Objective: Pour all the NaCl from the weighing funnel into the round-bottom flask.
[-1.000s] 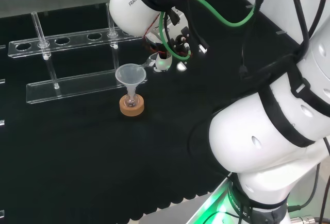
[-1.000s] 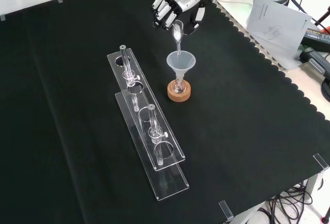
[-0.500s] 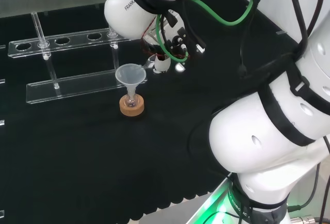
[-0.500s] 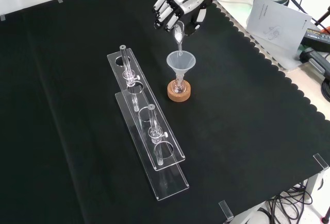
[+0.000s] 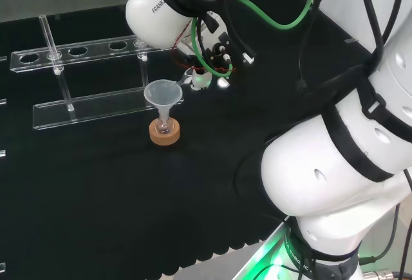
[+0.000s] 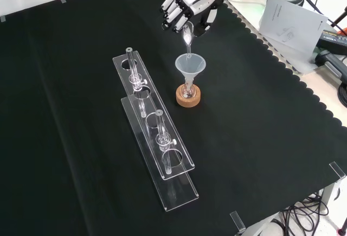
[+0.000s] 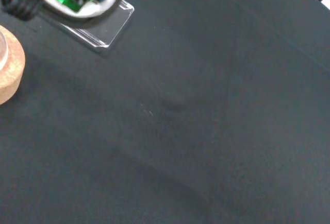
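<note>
The hand point(image 6: 187, 5), fingers curled, pinches the weighing funnel point(image 6: 187, 34) at its upper end, spout tilted down in the front view. Just below the hand, the spout tip meets the mouth of a clear funnel point(image 6: 190, 65) set in the round-bottom flask point(image 6: 187, 90), which sits on a cork ring point(image 6: 188, 96). Farther from the hand, to the front view's left, stands a clear tube rack point(image 6: 154, 152).
</note>
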Motion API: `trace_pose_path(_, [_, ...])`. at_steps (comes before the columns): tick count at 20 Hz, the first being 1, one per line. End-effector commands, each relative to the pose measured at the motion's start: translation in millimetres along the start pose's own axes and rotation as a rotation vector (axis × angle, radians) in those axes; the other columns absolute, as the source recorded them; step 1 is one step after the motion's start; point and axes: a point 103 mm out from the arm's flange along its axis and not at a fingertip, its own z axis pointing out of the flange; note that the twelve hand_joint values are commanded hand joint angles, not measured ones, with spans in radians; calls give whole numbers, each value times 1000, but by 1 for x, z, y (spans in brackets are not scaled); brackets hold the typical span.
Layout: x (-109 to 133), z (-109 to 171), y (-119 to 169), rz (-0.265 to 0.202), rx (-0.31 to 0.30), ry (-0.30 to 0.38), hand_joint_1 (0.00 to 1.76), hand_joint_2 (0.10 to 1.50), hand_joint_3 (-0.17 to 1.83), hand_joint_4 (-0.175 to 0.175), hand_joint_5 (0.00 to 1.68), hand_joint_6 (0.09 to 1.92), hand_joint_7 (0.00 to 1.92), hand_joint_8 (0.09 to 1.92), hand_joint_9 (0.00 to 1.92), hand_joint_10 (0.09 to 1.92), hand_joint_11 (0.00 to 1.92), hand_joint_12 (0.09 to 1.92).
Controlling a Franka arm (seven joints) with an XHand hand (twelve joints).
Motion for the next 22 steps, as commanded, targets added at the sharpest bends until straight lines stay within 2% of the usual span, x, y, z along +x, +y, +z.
trace_pose_path(1, [0, -2, 0, 1, 3, -17, 1116, 641, 682, 175, 1271, 690, 584, 645, 983, 314, 811, 1032])
trace_pose_path(22, [6, -9, 5, 2, 41, -85, 1116, 641, 680, 175, 1273, 686, 578, 643, 984, 309, 808, 1034])
